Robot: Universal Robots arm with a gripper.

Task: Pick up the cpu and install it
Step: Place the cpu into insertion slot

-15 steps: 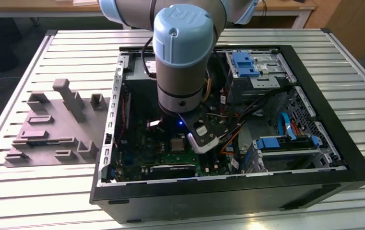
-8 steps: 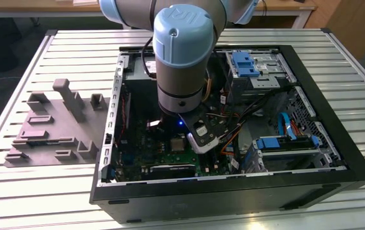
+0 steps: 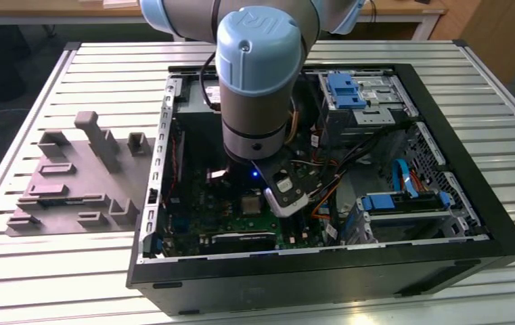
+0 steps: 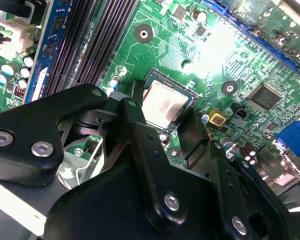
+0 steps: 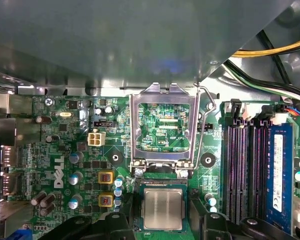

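One small flat square silvery cpu [image 5: 162, 209] w/ dark blue-green rim lies seated in socket on green motherboard [image 5: 65, 150]; silver metal load frame [image 5: 163, 125] beside it hinged up, prob. for access; black gripper [image 5: 161, 207] fingers [image 4: 135, 125] spread, straddling chip, gaps both sides, gripping nothing.

"What does everything stand on?"
"A slatted metal table [image 3: 40, 271], pale grey, with ribs running across the exterior view."
"And behind the table?"
"A wooden desk [image 3: 402, 8] on a white frame, one white leg [image 3: 429, 27] showing. Past the table's far corner, on the exterior view's right, is a brown wooden panel [image 3: 501, 40]."
"The floor?"
"A dark floor [image 3: 0, 74], shadowed, off the table's edge on the exterior view's left."
"Light?"
"Even, with a soft sheen on the table's slats."
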